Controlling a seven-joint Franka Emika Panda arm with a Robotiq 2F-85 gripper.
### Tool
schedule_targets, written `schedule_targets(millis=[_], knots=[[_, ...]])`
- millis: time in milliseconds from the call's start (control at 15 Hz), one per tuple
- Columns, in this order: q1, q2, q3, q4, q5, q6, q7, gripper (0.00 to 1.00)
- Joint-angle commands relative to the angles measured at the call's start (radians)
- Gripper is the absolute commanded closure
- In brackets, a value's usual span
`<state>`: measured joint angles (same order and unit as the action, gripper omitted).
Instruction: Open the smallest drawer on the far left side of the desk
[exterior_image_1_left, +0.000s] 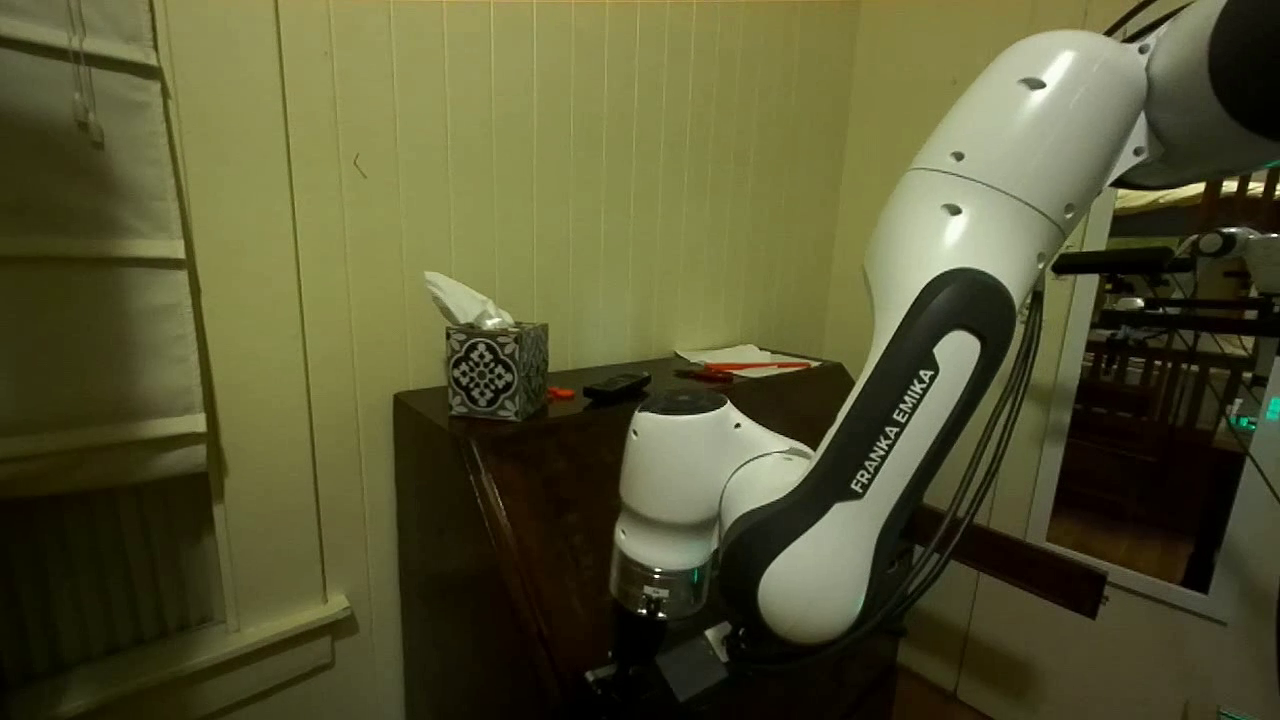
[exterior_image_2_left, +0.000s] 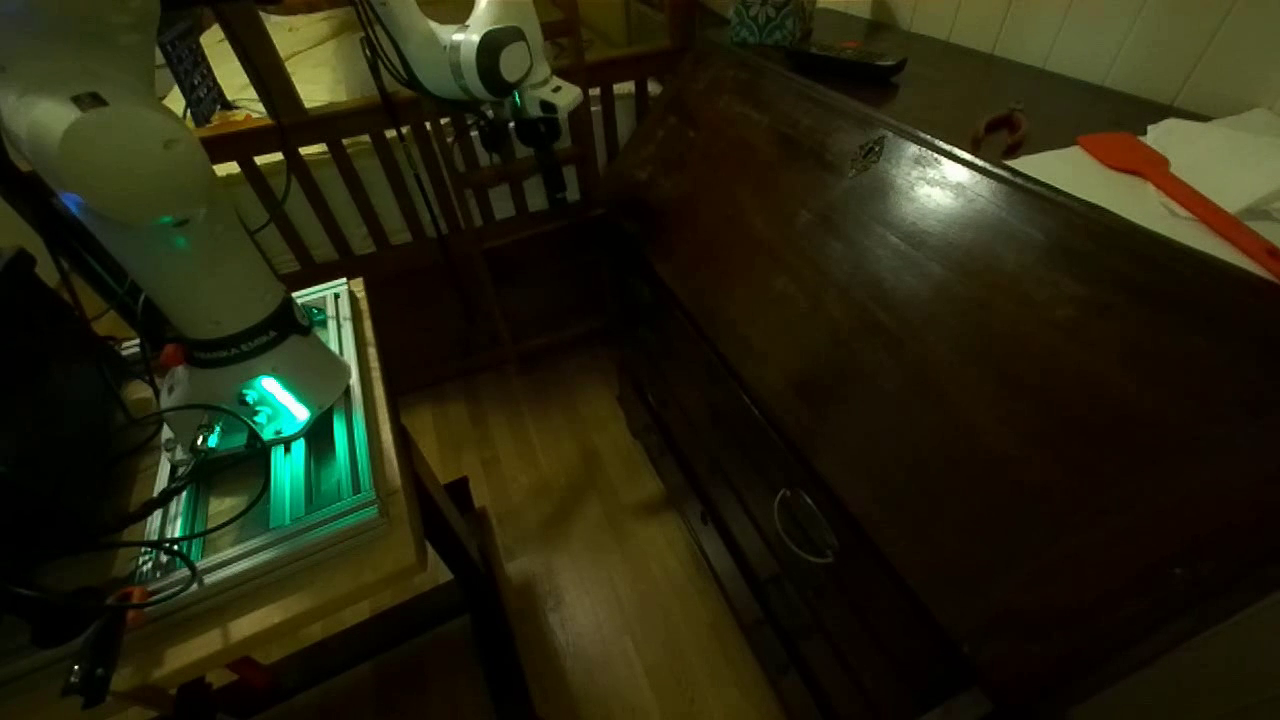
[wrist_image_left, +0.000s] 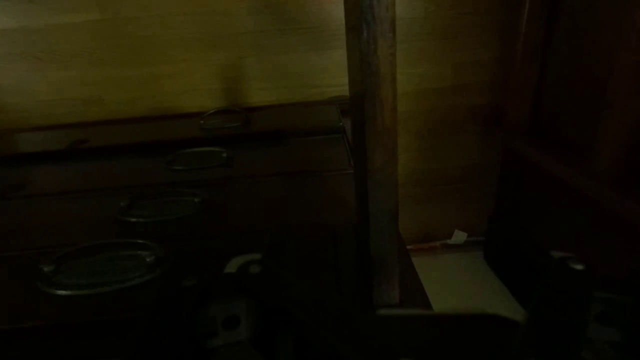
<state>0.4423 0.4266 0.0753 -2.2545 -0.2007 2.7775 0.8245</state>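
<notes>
The dark brown desk (exterior_image_1_left: 560, 480) stands against the panelled wall, its sloping front (exterior_image_2_left: 900, 350) shut. In the wrist view several drawer fronts with oval metal handles (wrist_image_left: 97, 291) lie to the left, all flush. Past their right end a narrow wooden bar (wrist_image_left: 381, 175) sticks out over the floor; whether it is the smallest drawer I cannot tell. My gripper (wrist_image_left: 406, 262) is open and points down, its dark fingers wide apart, the bar showing between them; contact cannot be judged. In an exterior view the gripper (exterior_image_2_left: 552, 185) hangs at the desk's far end.
On the desk top are a tissue box (exterior_image_1_left: 490, 375), a black remote (exterior_image_1_left: 617, 386), white paper (exterior_image_1_left: 735, 354) and a red spatula (exterior_image_2_left: 1130, 155). A dark board (exterior_image_1_left: 1020, 565) juts out beyond the arm. A slatted bed rail (exterior_image_2_left: 350, 215) stands behind the gripper.
</notes>
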Motion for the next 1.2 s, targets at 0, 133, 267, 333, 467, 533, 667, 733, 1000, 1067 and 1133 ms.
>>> schedule_targets(millis=[0,133,267,333,467,533,667,733,1000,1067,1133], knots=[[0.017,0.067,-0.025,0.015,-0.002,0.098,-0.056,0.0],[0.03,0.098,-0.041,0.024,0.009,0.135,-0.087,0.0],[0.037,0.125,-0.048,0.034,0.027,0.159,-0.12,0.0],[0.046,0.136,-0.057,0.04,0.03,0.163,-0.131,0.05],[0.057,0.153,-0.068,0.048,0.039,0.172,-0.15,0.29],[0.063,0.158,-0.073,0.05,0.043,0.176,-0.157,0.29],[0.066,0.177,-0.074,0.06,0.058,0.196,-0.168,0.36],[0.078,0.184,-0.084,0.065,0.06,0.2,-0.167,0.41],[0.109,0.208,-0.105,0.09,0.076,0.189,-0.161,0.53],[0.113,0.213,-0.108,0.096,0.081,0.183,-0.162,0.56],[0.118,0.215,-0.111,0.098,0.085,0.18,-0.163,0.5]])
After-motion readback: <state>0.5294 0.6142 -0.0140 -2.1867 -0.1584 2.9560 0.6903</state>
